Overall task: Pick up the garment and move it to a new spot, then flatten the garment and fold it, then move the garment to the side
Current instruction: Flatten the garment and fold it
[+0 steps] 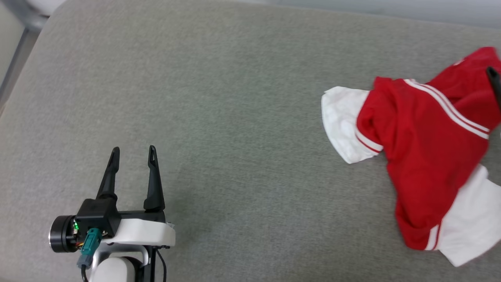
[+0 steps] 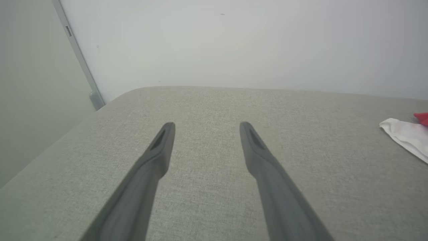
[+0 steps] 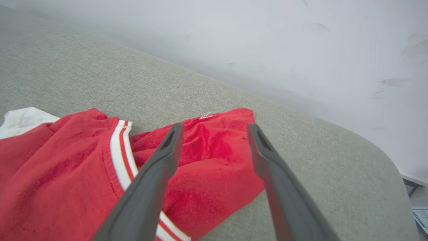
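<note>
The garment (image 1: 426, 156), a red shirt with white sleeves and red-and-white stripe trim, lies crumpled at the right side of the grey padded surface (image 1: 235, 117). In the right wrist view my right gripper (image 3: 215, 129) stands open just above the garment's (image 3: 67, 167) far red fold, gripping nothing. One of its dark fingertips (image 1: 494, 78) pokes in at the head view's right edge. My left gripper (image 1: 134, 150) is open and empty at the lower left, far from the garment. Its own view shows the left gripper (image 2: 207, 127) over bare fabric, with a white sleeve of the garment (image 2: 406, 135) at the right edge.
The grey surface has rounded corners and ends against a pale wall (image 2: 234, 43) at the back. A metal rail (image 1: 15, 55) runs past its far left corner. Wide bare fabric lies between my left gripper and the shirt.
</note>
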Motion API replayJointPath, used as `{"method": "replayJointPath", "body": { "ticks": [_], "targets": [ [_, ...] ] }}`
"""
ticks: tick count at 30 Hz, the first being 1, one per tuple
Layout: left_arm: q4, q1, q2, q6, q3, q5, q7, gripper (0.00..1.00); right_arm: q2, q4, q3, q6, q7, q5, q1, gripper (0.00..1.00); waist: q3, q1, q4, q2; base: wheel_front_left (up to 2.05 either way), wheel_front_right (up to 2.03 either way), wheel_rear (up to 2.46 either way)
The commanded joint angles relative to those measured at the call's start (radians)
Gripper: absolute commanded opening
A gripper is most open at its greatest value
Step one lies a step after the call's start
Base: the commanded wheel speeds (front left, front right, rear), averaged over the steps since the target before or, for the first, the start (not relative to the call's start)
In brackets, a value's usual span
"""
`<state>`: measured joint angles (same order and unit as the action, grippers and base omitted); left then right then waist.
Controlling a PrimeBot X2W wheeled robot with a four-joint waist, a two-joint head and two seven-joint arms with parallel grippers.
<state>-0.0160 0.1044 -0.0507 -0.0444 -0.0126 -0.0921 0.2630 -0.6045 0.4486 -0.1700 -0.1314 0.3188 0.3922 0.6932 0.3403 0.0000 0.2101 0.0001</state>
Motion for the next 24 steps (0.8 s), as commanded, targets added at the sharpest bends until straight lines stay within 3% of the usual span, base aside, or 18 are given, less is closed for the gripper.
{"method": "replayJointPath", "body": {
  "ticks": [1, 5, 12, 17, 24],
  "targets": [
    [0.008, -0.013, -0.001, 0.010, 0.011, 0.016, 0.003, 1.00, 0.021, -0.050, 0.022, 0.001, -0.039, -0.020, -0.054, 1.00, -0.043, 0.0000, -0.050, -0.0001, 0.00, 0.00, 0.00],
    [0.015, -0.017, -0.015, 0.026, 0.033, 0.035, 0.003, 1.00, 0.090, -0.196, 0.107, 0.001, -0.130, -0.072, -0.167, 1.00, -0.075, 0.0000, -0.096, -0.0001, 0.00, 0.00, 0.00],
    [0.015, 0.008, -0.040, 0.072, 0.055, 0.041, 0.002, 1.00, 0.308, -0.436, 0.256, 0.001, -0.266, -0.200, -0.384, 1.00, -0.119, 0.0000, -0.149, -0.0001, 0.00, 0.00, 0.00],
    [-0.018, 0.055, -0.079, 0.122, 0.059, 0.026, 0.003, 1.00, 0.435, -0.529, 0.296, 0.002, -0.321, -0.235, -0.511, 1.00, -0.135, 0.0000, -0.180, -0.0001, 0.00, 0.00, 0.00],
    [-0.081, 0.188, -0.167, 0.164, 0.000, -0.002, -0.008, 1.00, 0.487, -0.583, 0.316, 0.001, -0.338, -0.257, -0.610, 1.00, -0.140, 0.0000, -0.212, -0.0001, 0.00, 0.00, 0.00]
  ]
}}
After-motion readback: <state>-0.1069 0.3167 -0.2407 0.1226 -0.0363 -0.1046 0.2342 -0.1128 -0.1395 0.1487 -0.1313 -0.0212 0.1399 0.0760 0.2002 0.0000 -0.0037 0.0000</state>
